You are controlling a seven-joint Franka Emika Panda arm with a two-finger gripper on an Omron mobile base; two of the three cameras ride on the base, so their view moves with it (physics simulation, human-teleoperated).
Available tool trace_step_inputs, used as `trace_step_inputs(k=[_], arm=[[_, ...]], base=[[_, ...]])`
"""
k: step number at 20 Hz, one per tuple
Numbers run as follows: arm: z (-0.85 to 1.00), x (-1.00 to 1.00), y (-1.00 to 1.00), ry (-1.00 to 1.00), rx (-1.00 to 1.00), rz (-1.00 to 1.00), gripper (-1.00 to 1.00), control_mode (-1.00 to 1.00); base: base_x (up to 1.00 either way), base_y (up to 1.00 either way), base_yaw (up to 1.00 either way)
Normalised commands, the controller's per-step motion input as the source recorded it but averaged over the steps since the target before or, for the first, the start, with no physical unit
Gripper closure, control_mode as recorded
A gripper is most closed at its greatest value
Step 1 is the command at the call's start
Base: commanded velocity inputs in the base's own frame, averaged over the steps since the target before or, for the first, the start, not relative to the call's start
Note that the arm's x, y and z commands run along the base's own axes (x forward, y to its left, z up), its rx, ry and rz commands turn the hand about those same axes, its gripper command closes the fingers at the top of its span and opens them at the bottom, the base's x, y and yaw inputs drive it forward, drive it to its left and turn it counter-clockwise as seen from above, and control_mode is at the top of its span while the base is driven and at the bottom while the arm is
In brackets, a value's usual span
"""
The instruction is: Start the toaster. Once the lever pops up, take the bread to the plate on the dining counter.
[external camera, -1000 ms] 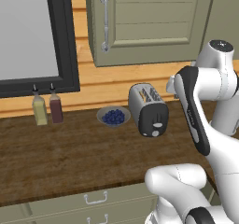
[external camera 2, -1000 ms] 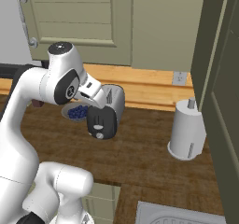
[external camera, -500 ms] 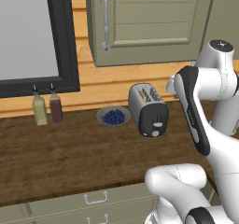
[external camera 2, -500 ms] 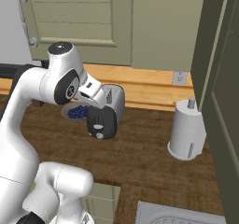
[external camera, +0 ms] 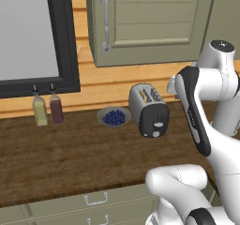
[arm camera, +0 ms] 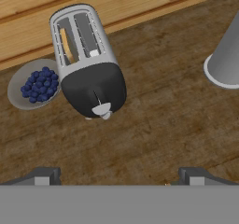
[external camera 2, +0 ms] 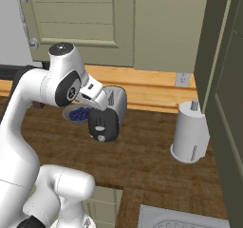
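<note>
Toaster ahead of our open hand, lever end facing us

Our gripper (arm camera: 116,177) hovers spread wide and empty above the worktop; the one toaster (arm camera: 86,59) lies beyond it, long axis running away toward the wall, its lever (arm camera: 101,109) on the near black end. One bread (arm camera: 66,45) slice sits in the left slot; one blueberry bowl (arm camera: 33,84) stands left.

Even, bright rendered light, soft faint shadows, sharp throughout

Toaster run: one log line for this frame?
phase: waiting | gripper: open, above worktop, empty | toaster: running | lever: pressed | bread: in slot
</note>
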Motion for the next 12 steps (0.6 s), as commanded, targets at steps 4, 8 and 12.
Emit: trace_step_inputs(k=[4,8,12], arm=[[0.00,0.00,0.00,0.00,0.00,0.00,-1.00,-1.00],[0.00,0.00,0.00,0.00,0.00,0.00,-1.00,-1.00],[0.00,0.00,0.00,0.00,0.00,0.00,-1.00,-1.00]], base=[[0.00,0.00,0.00],[0.00,0.00,0.00],[0.00,0.00,0.00]])
